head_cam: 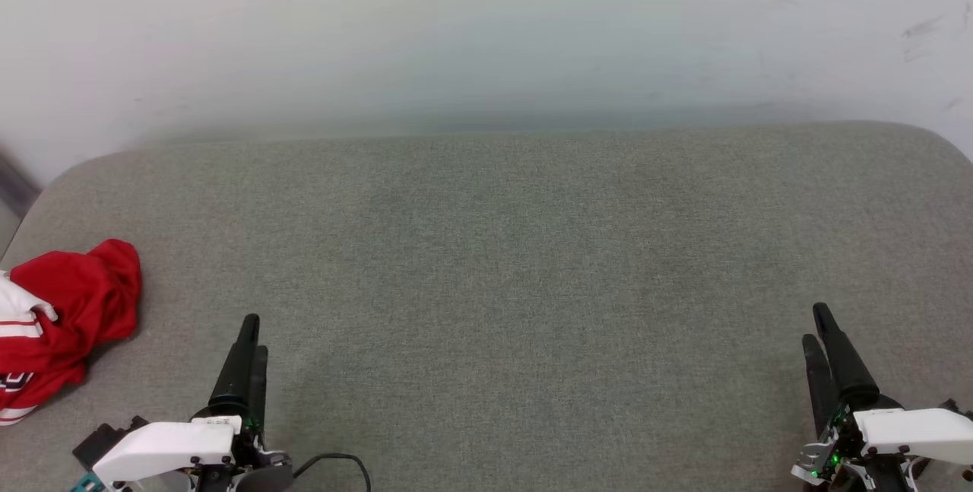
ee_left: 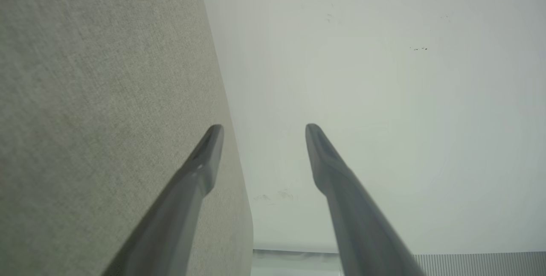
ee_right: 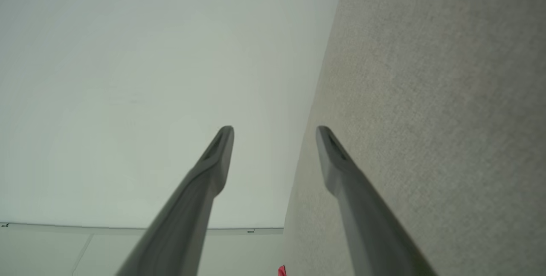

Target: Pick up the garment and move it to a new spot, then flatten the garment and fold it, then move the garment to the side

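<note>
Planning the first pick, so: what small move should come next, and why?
Probably swing the left gripper leftward over the garment: it lies crumpled and untouched at the left edge of the grey cushion, that gripper is the nearer one, and it stands open, empty.

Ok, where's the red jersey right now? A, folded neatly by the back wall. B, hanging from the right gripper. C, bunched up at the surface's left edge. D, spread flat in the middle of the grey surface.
C: the garment lies crumpled at the left edge of the grey surface, apart from the open left gripper and right gripper.
</note>
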### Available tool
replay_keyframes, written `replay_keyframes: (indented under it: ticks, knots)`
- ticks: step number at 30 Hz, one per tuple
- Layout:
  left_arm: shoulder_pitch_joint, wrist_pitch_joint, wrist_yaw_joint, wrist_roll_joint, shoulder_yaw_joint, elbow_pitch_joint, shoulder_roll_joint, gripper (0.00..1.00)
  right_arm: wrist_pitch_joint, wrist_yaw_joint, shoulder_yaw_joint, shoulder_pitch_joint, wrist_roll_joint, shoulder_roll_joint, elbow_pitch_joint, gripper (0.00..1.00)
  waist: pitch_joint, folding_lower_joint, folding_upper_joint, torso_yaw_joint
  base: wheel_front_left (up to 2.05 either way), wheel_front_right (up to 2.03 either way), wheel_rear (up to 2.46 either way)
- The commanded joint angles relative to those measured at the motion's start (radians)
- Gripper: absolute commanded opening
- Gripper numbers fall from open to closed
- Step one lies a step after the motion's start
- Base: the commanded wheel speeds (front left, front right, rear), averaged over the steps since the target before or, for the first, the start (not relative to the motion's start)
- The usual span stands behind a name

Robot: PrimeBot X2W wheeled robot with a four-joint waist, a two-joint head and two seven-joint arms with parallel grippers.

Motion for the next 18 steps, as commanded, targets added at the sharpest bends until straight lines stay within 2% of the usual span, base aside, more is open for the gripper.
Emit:
replay_keyframes:
  ticks: [1, 6, 18]
  knots:
    - [-0.013, -0.013, 0.006, 0.037, 0.014, -0.028, 0.002, 1.00, -0.011, 0.000, -0.003, -0.007, -0.035, 0.000, -0.029, 1.00, 0.000, 0.0000, 0.0000, 0.000, 0.00, 0.00, 0.00]
    - [-0.015, -0.035, 0.040, 0.151, 0.019, -0.070, 0.002, 1.00, -0.034, 0.000, -0.003, -0.004, -0.153, 0.000, -0.072, 1.00, 0.001, 0.0000, 0.0000, 0.000, 0.00, 0.00, 0.00]
    - [0.005, -0.084, 0.136, 0.459, -0.051, -0.137, 0.003, 1.00, -0.083, 0.000, 0.041, 0.012, -0.458, 0.000, -0.167, 1.00, 0.001, 0.0000, 0.0000, 0.000, 0.00, 0.00, 0.00]
